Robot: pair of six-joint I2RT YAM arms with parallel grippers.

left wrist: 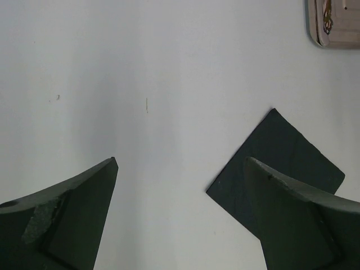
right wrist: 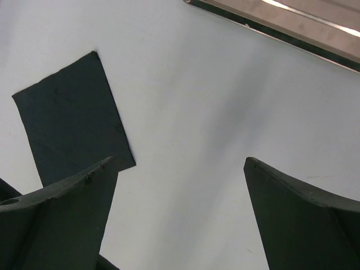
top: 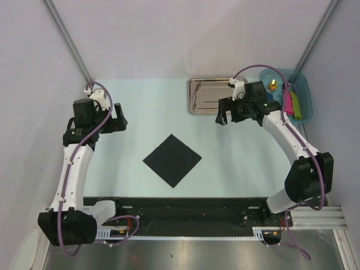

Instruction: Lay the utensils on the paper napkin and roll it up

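While left gripper (left wrist: 180, 163), right gripper (right wrist: 180, 161) gape empty, paper napkin (top: 172, 160) lies flat mid pale table (top: 135, 98); lavender walls (top: 169, 39).

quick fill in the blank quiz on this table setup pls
1. The paper napkin lying flat on the table is ____ in colour.
2. The utensils lie in the bin, so the napkin carries ____ of them.
3. The left gripper and right gripper both have their fingers ____ and hold nothing.
4. The bin beside the tray is ____.
Missing words: black, none, open, blue.
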